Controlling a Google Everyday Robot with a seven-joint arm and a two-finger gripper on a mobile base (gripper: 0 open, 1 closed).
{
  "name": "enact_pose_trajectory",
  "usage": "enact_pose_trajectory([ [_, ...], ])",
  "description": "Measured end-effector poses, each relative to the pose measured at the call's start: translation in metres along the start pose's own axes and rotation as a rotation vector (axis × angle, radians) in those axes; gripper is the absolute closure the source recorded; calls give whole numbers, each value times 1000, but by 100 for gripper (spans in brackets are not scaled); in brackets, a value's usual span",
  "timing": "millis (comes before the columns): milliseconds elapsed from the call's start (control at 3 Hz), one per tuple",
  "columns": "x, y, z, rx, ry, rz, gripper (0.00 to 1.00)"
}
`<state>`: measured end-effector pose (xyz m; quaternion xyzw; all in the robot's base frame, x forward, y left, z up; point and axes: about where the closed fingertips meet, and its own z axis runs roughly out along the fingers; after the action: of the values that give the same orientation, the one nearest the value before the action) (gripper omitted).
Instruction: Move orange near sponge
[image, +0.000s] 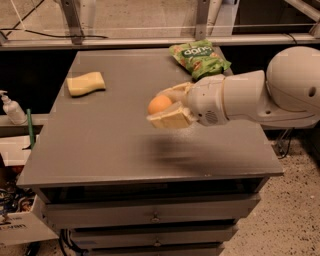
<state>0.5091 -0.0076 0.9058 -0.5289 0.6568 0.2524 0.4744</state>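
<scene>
Camera view, single frame. Two-finger gripper (162, 106), cream-coloured and carried on a white rounded arm (260, 95) reaching in from the right edge, is closed around the orange (159, 104), a small round smooth fruit, with one finger above it and one below. Fruit and gripper hang over the middle of the flat grey worktop (100, 145), somewhat toward the right edge. A soft shadow (170, 152) on the surface nearer the front edge suggests the load is held clear of the top. The sponge (86, 83), a pale yellow soft block with a wavy outline, lies near the far left corner, well apart from the orange. A green crinkly snack bag (199, 58) lies near the far right corner, behind the gripper. Step in hand, by judgement: carriage of the grasped fruit, with placing not yet done. The next move calls for travel toward the far left corner, descent to bare surface just beside the sponge, and a gentle release, since a round fruit may roll.
</scene>
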Motion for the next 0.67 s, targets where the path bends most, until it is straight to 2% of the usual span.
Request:
enact_pose_trajectory([
  [667,-2,-3,9,10,-13,-15,100],
])
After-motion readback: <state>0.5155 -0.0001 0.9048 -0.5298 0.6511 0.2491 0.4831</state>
